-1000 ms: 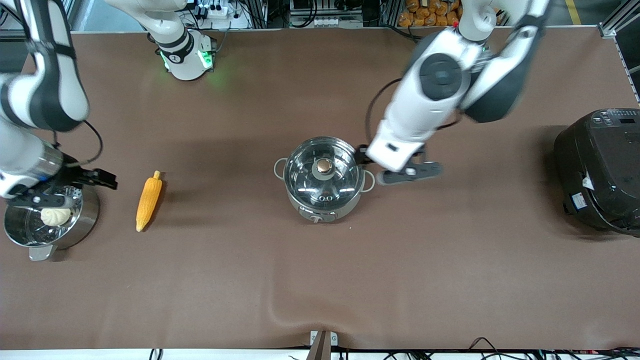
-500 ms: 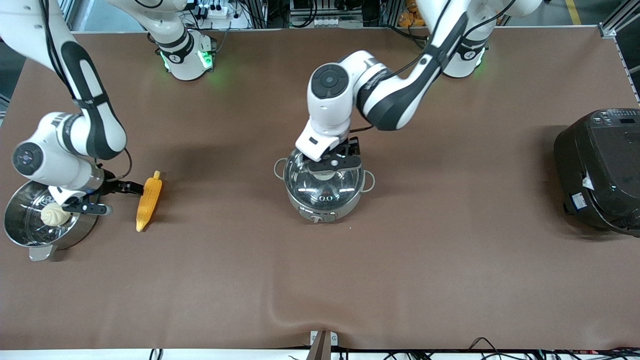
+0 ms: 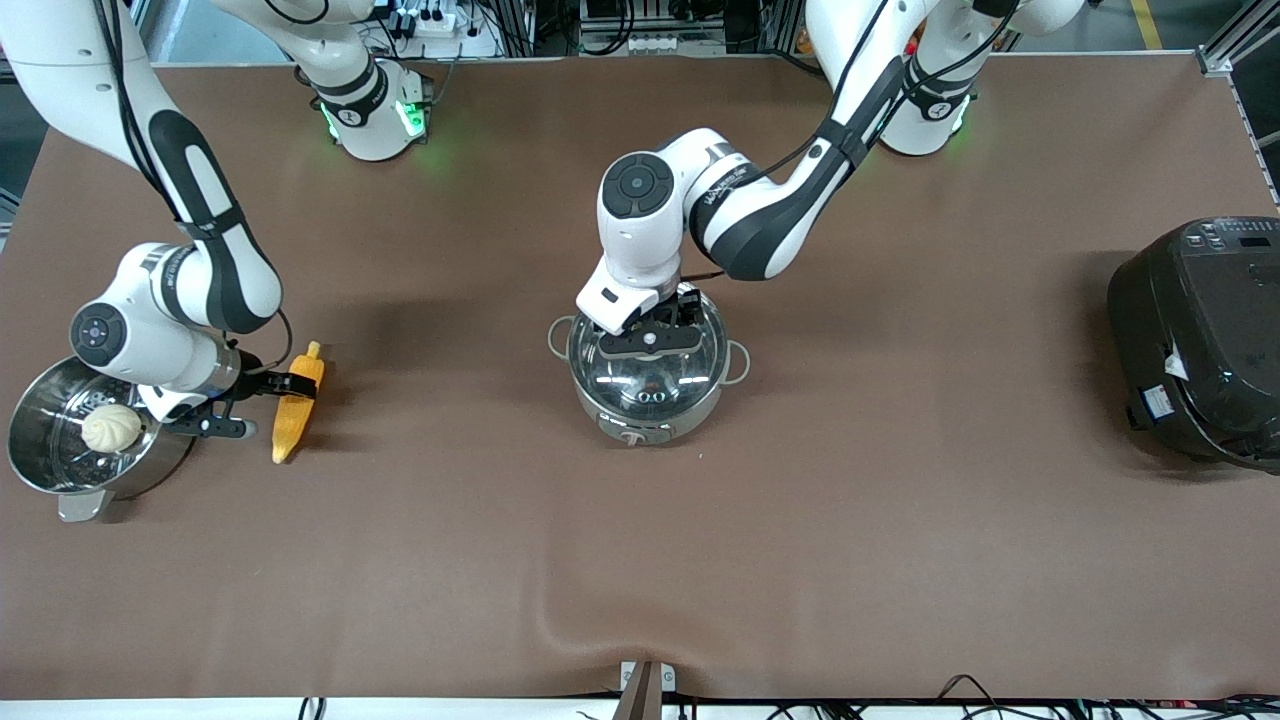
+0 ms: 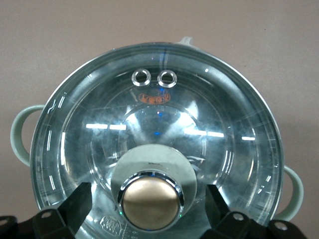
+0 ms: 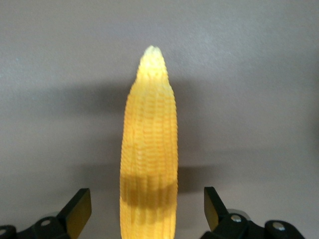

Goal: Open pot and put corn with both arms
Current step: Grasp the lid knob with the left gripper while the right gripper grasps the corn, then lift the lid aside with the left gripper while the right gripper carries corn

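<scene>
Brown-covered table (image 3: 900, 560), black cooker (image 3: 1200, 340) at the left arm's end

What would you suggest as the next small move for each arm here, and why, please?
Probably lower and close both. The left tool stands open around the lid's copper knob on the pot, lid still on. The right tool is open astride the corn, which lies flat on the table.

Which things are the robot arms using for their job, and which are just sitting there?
For the job:
- pot, glass lid still on
- corn, lying on the table
- left gripper, open around the lid knob
- right gripper, open around the corn

Just sitting there:
- steamer pot with a white bun inside
- black cooker
</scene>
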You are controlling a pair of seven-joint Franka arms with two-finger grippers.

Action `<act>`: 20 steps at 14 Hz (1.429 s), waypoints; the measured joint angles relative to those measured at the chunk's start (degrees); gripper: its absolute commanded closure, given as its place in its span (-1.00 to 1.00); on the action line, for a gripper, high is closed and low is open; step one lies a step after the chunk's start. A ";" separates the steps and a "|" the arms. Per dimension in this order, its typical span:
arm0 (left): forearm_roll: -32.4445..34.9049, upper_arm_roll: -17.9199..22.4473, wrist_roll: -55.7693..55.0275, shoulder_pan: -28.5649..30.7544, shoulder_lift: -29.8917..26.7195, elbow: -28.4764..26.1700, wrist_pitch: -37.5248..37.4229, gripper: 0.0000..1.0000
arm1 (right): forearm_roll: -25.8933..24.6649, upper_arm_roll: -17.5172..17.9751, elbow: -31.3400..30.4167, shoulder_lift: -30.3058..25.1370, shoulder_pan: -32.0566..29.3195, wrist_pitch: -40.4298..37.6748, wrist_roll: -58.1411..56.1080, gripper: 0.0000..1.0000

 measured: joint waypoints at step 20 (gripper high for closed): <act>0.01 0.81 -5.36 12.74 -10.48 1.95 -8.03 1.00 | 0.63 2.58 20.06 -4.16 9.51 -27.79 2.82 0.81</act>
